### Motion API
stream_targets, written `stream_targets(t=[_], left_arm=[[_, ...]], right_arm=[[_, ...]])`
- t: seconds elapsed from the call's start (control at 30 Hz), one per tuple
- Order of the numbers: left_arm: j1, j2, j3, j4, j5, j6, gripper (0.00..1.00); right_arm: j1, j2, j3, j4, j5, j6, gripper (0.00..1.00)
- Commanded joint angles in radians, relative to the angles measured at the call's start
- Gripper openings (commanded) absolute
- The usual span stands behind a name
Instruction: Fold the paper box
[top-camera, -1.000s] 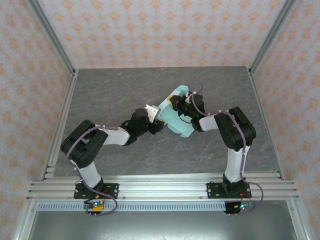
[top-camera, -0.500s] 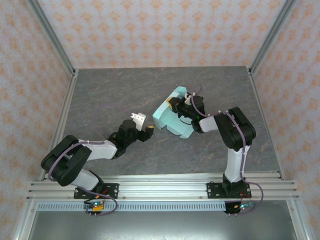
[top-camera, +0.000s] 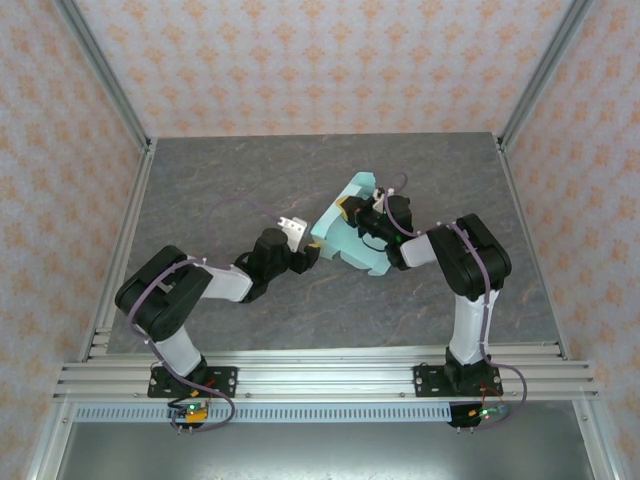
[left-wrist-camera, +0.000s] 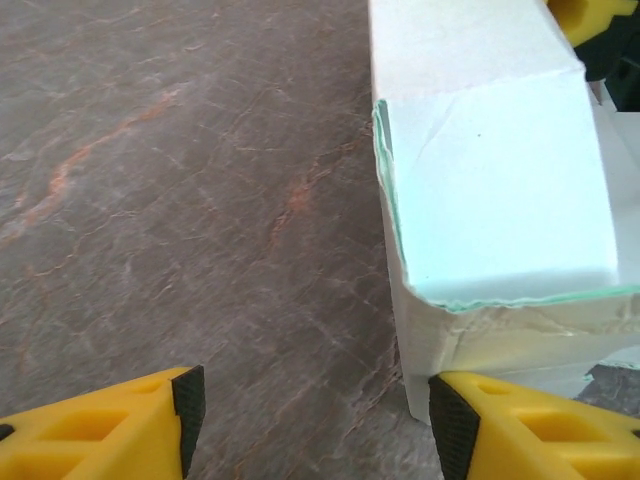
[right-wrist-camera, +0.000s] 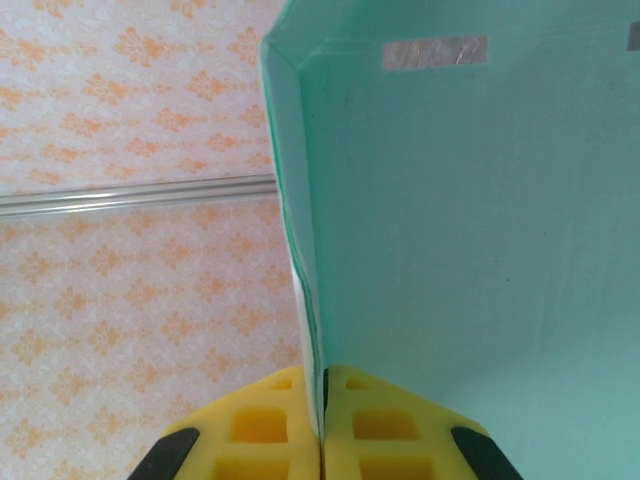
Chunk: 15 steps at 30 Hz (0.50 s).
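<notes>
End effector on the right arm (right-wrist-camera: 322, 415): yellow pads pressed together, clamped on one thin wall of the pale mint-green thin-card paper box (right-wrist-camera: 470, 250). The card edge runs straight up from the seam between the pads. That wall folds at a crease into a broad panel to the right. There is a small grey rectangular patch (right-wrist-camera: 435, 52) on the panel near its top edge; any marking on it can't be made out. Behind it are an orange floral-patterned wall (right-wrist-camera: 130, 140) and a horizontal aluminium rail (right-wrist-camera: 130, 196).

Top view: same end effector (top-camera: 348, 210) sits at the far side of the paper box (top-camera: 345, 238). Box is partly folded and tilted, near the middle of the grey marbled stone-look surface (top-camera: 220, 190). Cannot tell whether its lower edge rests on the surface.

End effector on the left arm (left-wrist-camera: 315, 410): yellow fingers (left-wrist-camera: 110, 425) wide apart, with the surface (left-wrist-camera: 180, 180) in the gap between them. Right-hand fingertip is just beside the near lower corner of the paper box (left-wrist-camera: 490, 190); contact unclear. Box here shows a mint top panel with a folded edge and a creased whitish side wall. From above, the left end effector (top-camera: 302, 252) is just at the box's left corner, arm stretched low over the surface.
</notes>
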<state>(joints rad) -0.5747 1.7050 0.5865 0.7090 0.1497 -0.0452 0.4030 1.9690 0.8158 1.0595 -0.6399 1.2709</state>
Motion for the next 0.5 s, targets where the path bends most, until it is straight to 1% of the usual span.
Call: stream_targets(t=[0.0,0.13,0.2,0.3,0.37,0.47], left_arm=[[-0.03,0.033,0.055,0.092,0.058,-0.023,0.63],[-0.062,0.052,0.101,0.067,0.088,-0.007,0.63],[-0.063,0.052,0.108,0.055,0.089,-0.01,0.62],[-0.065,0.034,0.105,0.047,0.069,-0.021,0.61],[-0.064,0.024,0.102,0.043,0.055,-0.009,0.58],[-0.063,-0.007,0.103,0.007,-0.001,0.007,0.53]], right_arm=[[0.029,0.008,-0.035,0.027,-0.002,0.018,0.07],[0.04,0.008,-0.036,0.062,0.009,0.022,0.07],[0.041,0.008,-0.042,0.098,0.011,0.028,0.07],[0.039,0.019,-0.035,0.169,-0.024,0.032,0.08],[0.04,0.023,-0.023,0.178,-0.053,0.025,0.08],[0.042,0.025,-0.018,0.18,-0.055,0.018,0.09]])
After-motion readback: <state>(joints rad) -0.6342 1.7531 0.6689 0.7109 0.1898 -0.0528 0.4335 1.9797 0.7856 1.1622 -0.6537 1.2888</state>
